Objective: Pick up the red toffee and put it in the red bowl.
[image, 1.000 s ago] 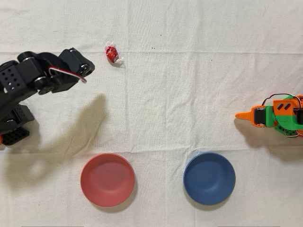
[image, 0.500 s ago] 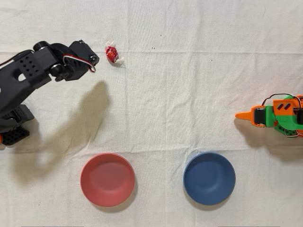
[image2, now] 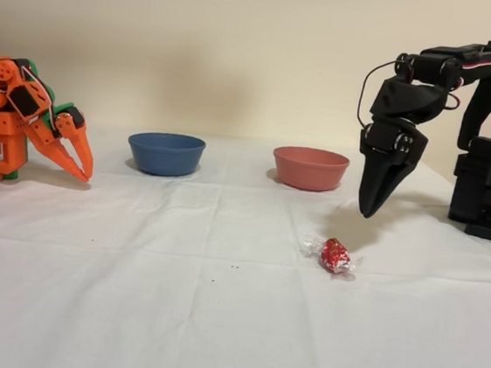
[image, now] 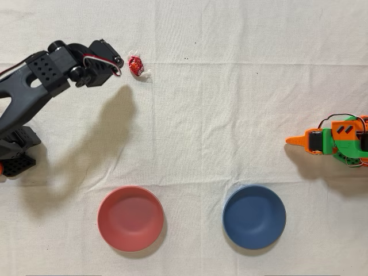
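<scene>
Foil glints on the red toffee (image2: pixel 335 256) lying on the white-clothed worktop (image2: pixel 171 308), as the black arm's gripper (image2: pixel 368 210) hangs above and just to its right in the fixed view, jaws closed to a point and holding nothing. Behind them, the red bowl (image2: pixel 310 168) sits beside a dark blue bowl (image2: pixel 165 153), while an orange arm (image2: pixel 28 122) stands idle at far left.
</scene>
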### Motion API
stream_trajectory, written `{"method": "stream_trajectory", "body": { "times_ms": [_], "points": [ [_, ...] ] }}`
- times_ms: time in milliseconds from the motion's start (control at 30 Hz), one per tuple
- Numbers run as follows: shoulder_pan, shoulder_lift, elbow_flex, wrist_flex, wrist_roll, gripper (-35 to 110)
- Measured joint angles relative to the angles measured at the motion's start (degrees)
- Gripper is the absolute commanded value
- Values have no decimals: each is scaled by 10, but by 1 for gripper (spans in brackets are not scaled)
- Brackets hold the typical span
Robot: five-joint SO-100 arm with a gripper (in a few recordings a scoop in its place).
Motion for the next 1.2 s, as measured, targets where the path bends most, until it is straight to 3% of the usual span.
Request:
{"method": "stream_trajectory", "body": {
  "times_ms": [300,600,1200],
  "points": [
    [-11,-59,-66,-9,-9,3],
    [-10,-86,-81,-11,-11,28],
    [-1,-95,-29,-49,-36,35]
  ]
}}
